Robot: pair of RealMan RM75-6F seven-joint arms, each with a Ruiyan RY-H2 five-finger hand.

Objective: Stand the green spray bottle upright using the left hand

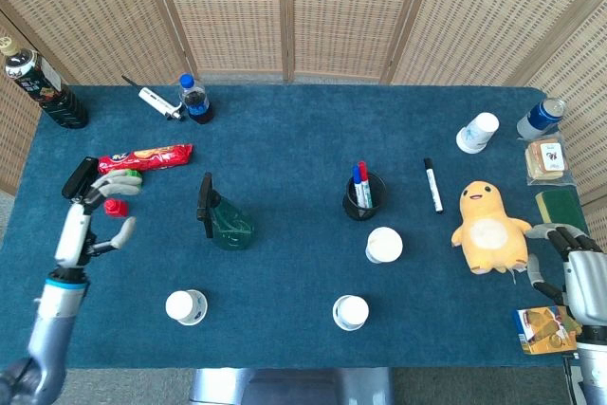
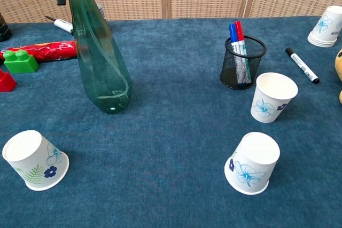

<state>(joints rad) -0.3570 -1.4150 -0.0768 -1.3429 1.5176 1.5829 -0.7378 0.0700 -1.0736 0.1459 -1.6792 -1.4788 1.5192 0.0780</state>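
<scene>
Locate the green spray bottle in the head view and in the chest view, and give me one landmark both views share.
Head view: the green spray bottle stands upright left of centre on the blue table, apart from both robot hands.
Chest view: the bottle stands tall at upper left, its black trigger head reaching the top edge.
Shared landmark: the black mesh pen holder with red and blue markers, to the bottle's right.

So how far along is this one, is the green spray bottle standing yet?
Done: the green spray bottle stands upright on its base on the table, with nothing touching it. In hand: nothing. The left hand is off to the side, near the red block, fingers apart and empty. The right hand sits at the table edge, uninvolved. Left: apparently nothing.
</scene>
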